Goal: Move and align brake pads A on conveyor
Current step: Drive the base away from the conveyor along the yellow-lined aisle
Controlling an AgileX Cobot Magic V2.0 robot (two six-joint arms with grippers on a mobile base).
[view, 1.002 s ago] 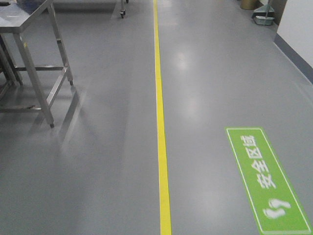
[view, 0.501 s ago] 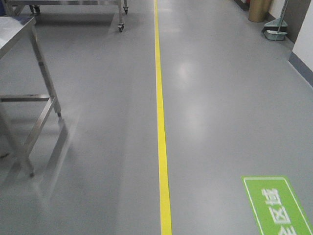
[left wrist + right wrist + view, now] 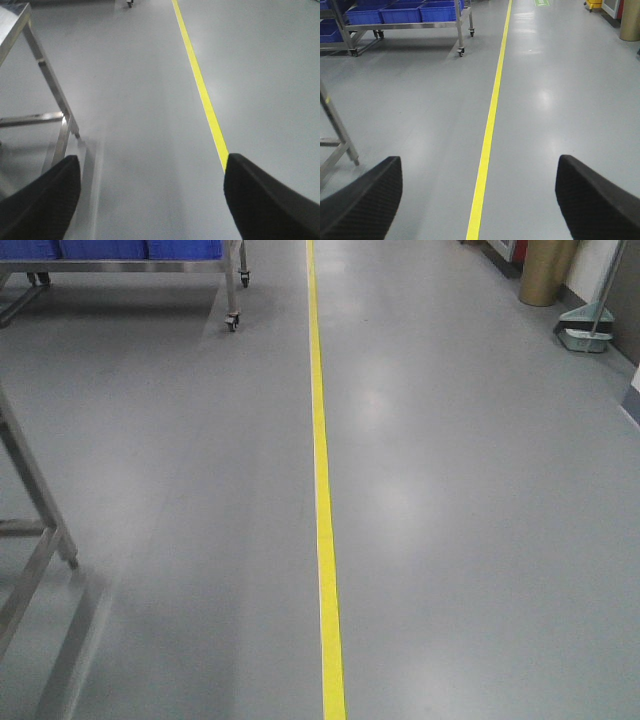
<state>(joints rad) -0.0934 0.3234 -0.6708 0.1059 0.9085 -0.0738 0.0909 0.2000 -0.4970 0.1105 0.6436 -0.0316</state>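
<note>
**Brake pads, conveyor:** not in any view; position cannot be told.

**Left gripper** (image 3: 150, 162)
- Jaws stand wide apart w/ nothing btwn them.
- The two black fingers (image 3: 45, 205) show at the lower corners of the wrist view, above bare grey floor (image 3: 140, 125).
- Yellow line (image 3: 202, 90): starts just beside the tip of the finger at the view's right side and runs straight fwd.
- Steel table (image 3: 50, 85): ahead and to the left of this gripper. Legs and a low crossbar stand on the floor; a corner of the top shows at the upper-left edge.

**Right gripper** (image 3: 479, 161)
- Jaws wide apart, empty.
- Textured black fingers (image 3: 360, 205) sit at the lower corners of its view.
- The yellow line passes approx. midway btwn the fingers and runs straight ahead.
- One table leg stands ahead-left, near the left-side finger.
- Cart (image 3: 410, 25): far ahead-left, on casters, clear of the line, carrying blue bins (image 3: 400, 12).

**Front view, far ahead-right**
- Tan round bin (image 3: 550, 270) and dustpan (image 3: 585, 335) stand well to the right of the line, near each other, at the floor's far edge.
</note>
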